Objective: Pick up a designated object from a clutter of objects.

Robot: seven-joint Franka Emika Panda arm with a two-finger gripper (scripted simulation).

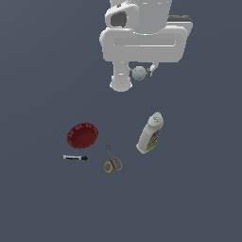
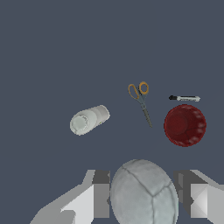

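My gripper (image 1: 139,73) is shut on the small white-grey ball (image 1: 139,73) and holds it high above the surface. In the wrist view the ball (image 2: 143,192) fills the gap between the two fingers (image 2: 101,194), large and close. Below lie the dark red fluted bowl (image 1: 82,135), the thin black marker (image 1: 75,157), the orange-handled scissors (image 1: 111,157) and the white labelled bottle (image 1: 151,133). The wrist view shows them too: bowl (image 2: 184,125), marker (image 2: 184,98), scissors (image 2: 141,100), bottle (image 2: 89,120).
The objects lie on a plain dark blue-grey surface (image 1: 42,71). The bottle stands upright, apart from the scissors. The marker is beside the bowl. The white arm body (image 1: 142,33) hangs over the far part of the scene.
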